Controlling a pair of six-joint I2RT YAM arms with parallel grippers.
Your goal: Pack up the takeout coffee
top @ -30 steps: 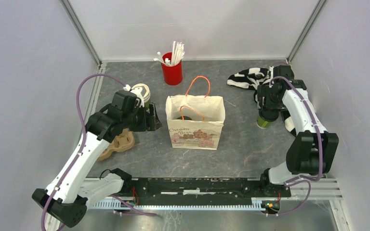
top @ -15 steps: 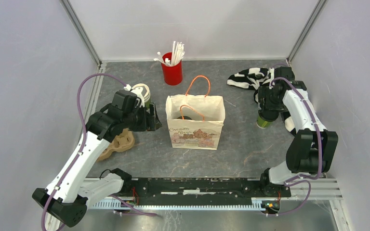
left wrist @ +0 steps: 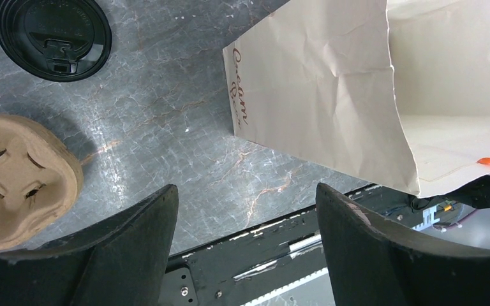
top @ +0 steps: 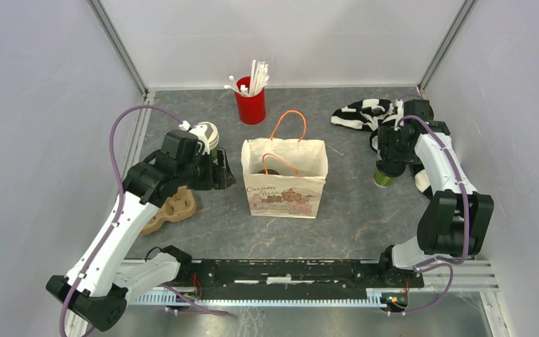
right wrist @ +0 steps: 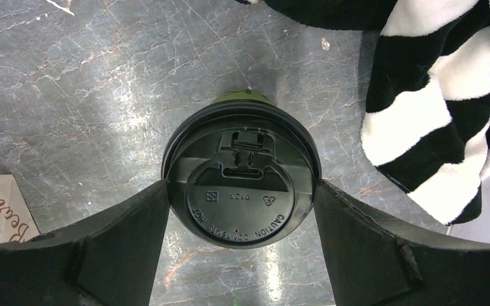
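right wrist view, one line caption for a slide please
Right gripper straddles a black-lidded green cup standing on the table, striped cloth alongside.

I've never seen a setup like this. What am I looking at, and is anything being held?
Two robot arms are bolted to a table. One picture looks down from above; the other two come from cameras on each wrist. The right gripper is around but not yet holding a black-lidded green cup. The left gripper is open and empty, beside a paper bag. Also there: a cardboard cup carrier, a red cup of sticks, a striped cloth, stacked cups, another black lid.
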